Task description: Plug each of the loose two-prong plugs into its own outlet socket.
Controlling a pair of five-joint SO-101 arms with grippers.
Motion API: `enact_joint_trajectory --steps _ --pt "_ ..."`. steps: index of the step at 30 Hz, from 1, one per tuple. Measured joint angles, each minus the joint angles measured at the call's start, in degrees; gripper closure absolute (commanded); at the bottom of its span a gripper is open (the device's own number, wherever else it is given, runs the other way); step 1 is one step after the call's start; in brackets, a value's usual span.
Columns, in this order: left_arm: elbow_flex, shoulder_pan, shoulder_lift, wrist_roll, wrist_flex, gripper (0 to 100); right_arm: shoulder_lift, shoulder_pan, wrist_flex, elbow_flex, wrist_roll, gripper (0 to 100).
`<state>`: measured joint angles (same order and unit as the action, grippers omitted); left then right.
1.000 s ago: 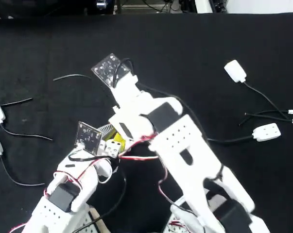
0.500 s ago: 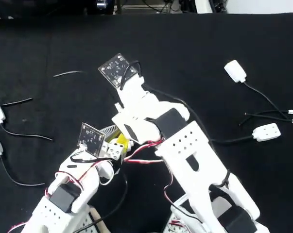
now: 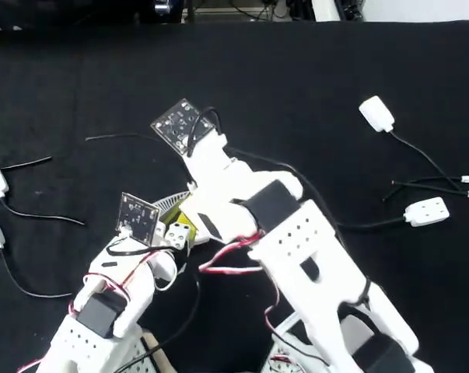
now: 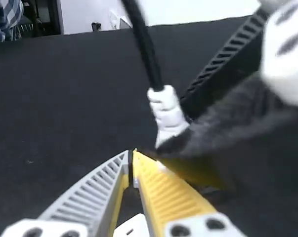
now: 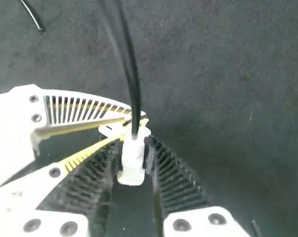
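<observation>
Since the earlier frames the right arm's wrist has swung back toward the left arm, and the loose end of the trailing cord (image 3: 113, 137) has shifted on the table (image 3: 296, 70). The two arms meet at the table's middle.

The right gripper (image 5: 136, 145) has its dark ribbed fingers (image 5: 178, 177) pinching the white plug (image 5: 133, 163), one on each flank. The plug's long axis runs along these fingers. Its cord (image 5: 124, 59) leaves at the fingertip end, away from the wrist, so the prong end appears to face back into the gripper; the prongs themselves are hidden.

The left gripper (image 4: 131, 154) has its grey and yellow fingers (image 4: 163, 192) pressed together at the tips. In the left wrist view the plug (image 4: 166, 113) stands just beyond those tips, with its cord (image 4: 144, 44) rising from it.

The left gripper is the nearer free tool, approaching the plug's side crosswise to its axis. It would probably have to spread before taking the plug.

A two-slot outlet (image 3: 426, 210) lies well apart, toward the right arm's edge of the table.
</observation>
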<state>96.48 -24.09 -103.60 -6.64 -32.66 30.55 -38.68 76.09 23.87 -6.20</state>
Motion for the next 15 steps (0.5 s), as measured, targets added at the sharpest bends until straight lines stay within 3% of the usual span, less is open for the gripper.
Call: enact_joint_trajectory --steps 11,15 --pt "0.00 0.79 -0.09 0.09 0.44 97 9.93 2.81 2.37 0.09 -0.18 98.6" --pt "0.00 0.79 -0.09 0.09 0.44 97 10.02 4.22 -2.29 1.67 -0.18 98.6"
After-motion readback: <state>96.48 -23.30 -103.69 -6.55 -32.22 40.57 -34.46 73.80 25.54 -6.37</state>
